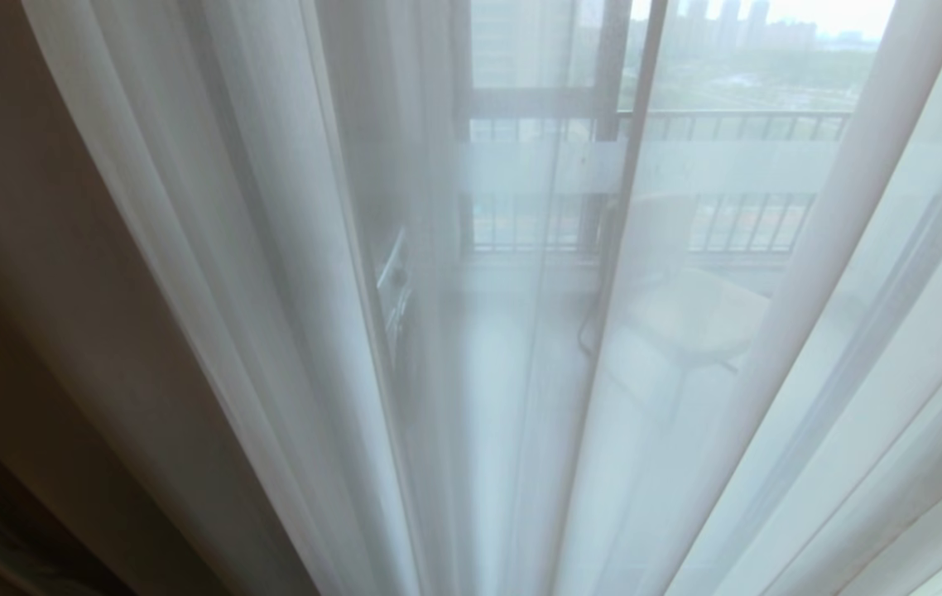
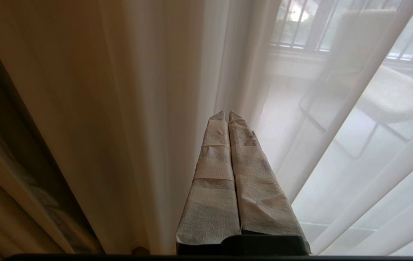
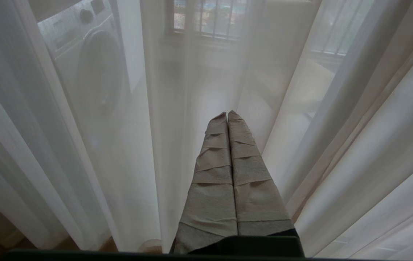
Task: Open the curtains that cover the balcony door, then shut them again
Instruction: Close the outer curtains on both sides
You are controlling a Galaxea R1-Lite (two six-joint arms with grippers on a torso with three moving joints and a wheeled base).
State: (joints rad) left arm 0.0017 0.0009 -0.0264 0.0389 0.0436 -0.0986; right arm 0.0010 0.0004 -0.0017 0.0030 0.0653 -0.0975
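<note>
My left gripper [image 2: 227,115] and right gripper [image 3: 227,114] both point at the curtains [image 1: 289,331], fingers pressed together, holding nothing. A washing machine [image 3: 83,54] shows behind the sheer layer.

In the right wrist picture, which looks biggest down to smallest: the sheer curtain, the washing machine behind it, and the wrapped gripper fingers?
1. Sheer curtain, fills nearly the whole view.
2 and 3. Washing machine and the right gripper fingers look alike; the fingers sit nearest the camera, so unranked.
</note>
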